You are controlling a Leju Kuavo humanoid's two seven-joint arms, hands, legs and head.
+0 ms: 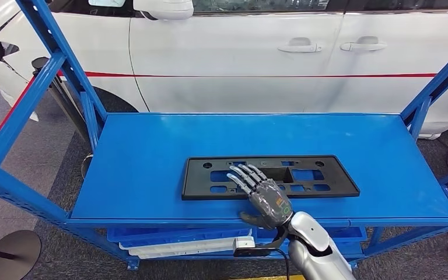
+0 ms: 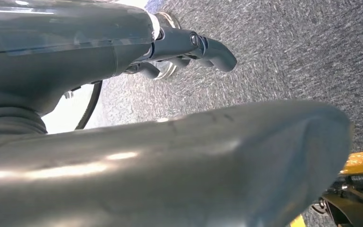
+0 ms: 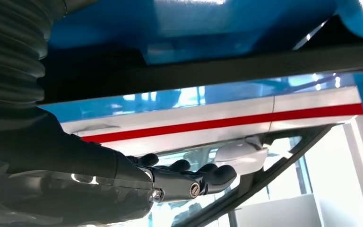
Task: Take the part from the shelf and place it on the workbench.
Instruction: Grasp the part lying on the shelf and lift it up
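Right hand [image 1: 263, 197] is over the near edge of the part [image 1: 268, 176] — a flat black plastic panel with cut-outs, lying on the blue shelf [image 1: 151, 163] toward the front. Fingers are spread and stretched across the panel's near rail, holding nothing; I can't tell whether the fingertips rest on it or hover just above. In the right wrist view the fingers [image 3: 203, 177] read as extended, not curled. Left hand [image 2: 189, 47] hangs toward the grey floor, fingers loosely bent around nothing that I can see. My worries from here: the panel is thin and lies flush, so a top-down close may just skate it backward on the smooth shelf instead of getting under an edge. A one-handed grip left of centre on a long panel would likely let the far end droop or twist — it could clip the shelf's blue uprights [image 1: 429, 96] on the way out.
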